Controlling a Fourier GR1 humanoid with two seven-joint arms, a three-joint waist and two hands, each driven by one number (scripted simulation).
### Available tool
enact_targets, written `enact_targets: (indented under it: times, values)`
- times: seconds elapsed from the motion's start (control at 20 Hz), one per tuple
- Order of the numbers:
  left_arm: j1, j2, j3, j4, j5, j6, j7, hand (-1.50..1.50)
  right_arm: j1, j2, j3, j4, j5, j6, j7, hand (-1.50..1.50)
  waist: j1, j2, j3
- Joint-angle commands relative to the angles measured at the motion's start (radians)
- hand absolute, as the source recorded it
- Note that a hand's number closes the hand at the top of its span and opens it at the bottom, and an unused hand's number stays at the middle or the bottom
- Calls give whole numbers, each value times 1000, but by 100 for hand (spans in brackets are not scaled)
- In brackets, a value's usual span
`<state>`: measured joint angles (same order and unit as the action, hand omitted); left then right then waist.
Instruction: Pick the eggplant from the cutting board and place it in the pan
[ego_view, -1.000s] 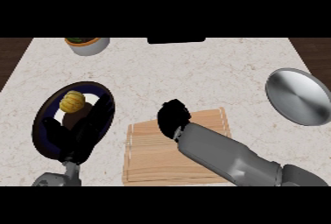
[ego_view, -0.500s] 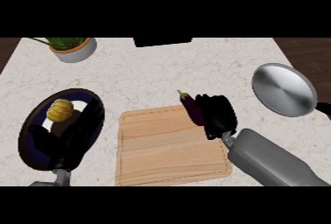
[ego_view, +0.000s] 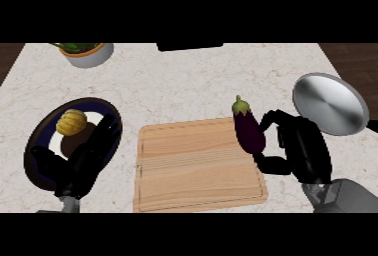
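**One board, one pan, one eggplant at the board's right edge**

One pale speckled counter (ego_view: 184, 80), spanning the whole view. One wooden cutting board (ego_view: 196, 167) at lower centre, bare across most of its top. One dark dish (ego_view: 48, 150) at the left, holding a single small yellow ribbed vegetable (ego_view: 71, 121) in its upper part; left arm (ego_view: 92, 160) running down from it toward the lower edge. One round metal pan (ego_view: 330, 103) lying flat at the right, well apart from the dish. One white pot (ego_view: 90, 54) at the top left, with green leaves inside, partly cut off by the view's upper limit.

One purple eggplant (ego_view: 249, 131), green cap pointing away, held up at the board's right edge, partly over it. Holding it, the right hand (ego_view: 303, 150): fingers curled toward the eggplant's upper side, thumb bent at its lower end. Eggplant lifted.

Left hand visible over the dish.
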<state>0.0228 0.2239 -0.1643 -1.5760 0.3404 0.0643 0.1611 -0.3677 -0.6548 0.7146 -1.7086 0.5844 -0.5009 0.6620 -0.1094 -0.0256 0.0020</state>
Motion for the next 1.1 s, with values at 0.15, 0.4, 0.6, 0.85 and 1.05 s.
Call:
enact_targets:
  times: [0.15, 0.4, 0.6, 0.85, 1.05]
  values:
    - [-68, -8, -9, 23, -2, -20, 24, 0, 332, -181, -212, -208, -254, -199, -195, 150, 52, 22, 1]
    - [-128, -59, -41, 51, -34, -11, 43, 0, 386, -185, -358, 35, -348, -190, -456, 150, 97, 27, 0]
    - [-79, -21, -17, 31, -19, -63, 26, 0, 291, -135, -414, 276, -331, -154, -567, 150, 117, 29, -1]
    - [-101, -55, -26, 11, -46, -24, 56, 0, 206, -14, -502, 542, -326, -235, -759, 150, 123, 29, 0]
    - [-95, -61, -43, 61, -55, -66, 2, 0, 20, 18, -625, 811, -384, -247, -864, 150, 144, 37, 1]
